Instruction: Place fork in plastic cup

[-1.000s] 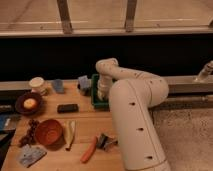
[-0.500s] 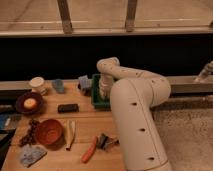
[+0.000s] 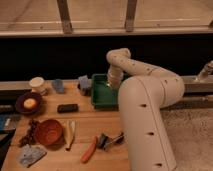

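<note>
While the rounded white arm (image 3: pixel 150 95) moves from its pose of a moment ago, its tool (image 3: pixel 111 86) hangs pressed together inside the shallow green tray (image 3: pixel 100 101), upper centre of the wooden bench (image 3: pixel 90 122). The fork cannot be made out there; whether it is pinched is unclear. Bare wood lies just below the tray.

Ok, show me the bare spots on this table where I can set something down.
Bare wood lies in front of the green tray, bordered by the black block, the orange bowl and the orange-handled tool. The back left edge, with the white cup, is crowded. The gripper is down in the tray.
</note>
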`<act>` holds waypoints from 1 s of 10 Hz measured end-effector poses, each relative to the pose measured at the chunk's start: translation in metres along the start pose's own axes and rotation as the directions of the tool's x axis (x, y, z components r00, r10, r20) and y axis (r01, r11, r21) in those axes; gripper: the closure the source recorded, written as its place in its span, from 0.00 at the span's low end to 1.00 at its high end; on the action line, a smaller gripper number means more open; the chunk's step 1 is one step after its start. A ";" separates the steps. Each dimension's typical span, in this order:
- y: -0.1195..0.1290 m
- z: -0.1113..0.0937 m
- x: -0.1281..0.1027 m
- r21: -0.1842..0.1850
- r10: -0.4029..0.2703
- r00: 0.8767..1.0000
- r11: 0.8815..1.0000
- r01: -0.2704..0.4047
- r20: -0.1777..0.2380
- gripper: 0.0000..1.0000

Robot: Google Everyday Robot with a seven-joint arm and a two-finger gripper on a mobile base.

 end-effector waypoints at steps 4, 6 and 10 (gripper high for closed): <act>-0.021 -0.012 0.001 -0.012 0.063 0.997 0.998 -0.062 0.050 1.00; -0.019 -0.010 0.000 -0.023 0.068 0.996 0.998 -0.067 0.056 1.00; -0.010 0.003 -0.004 -0.078 0.057 0.997 0.996 -0.053 0.054 1.00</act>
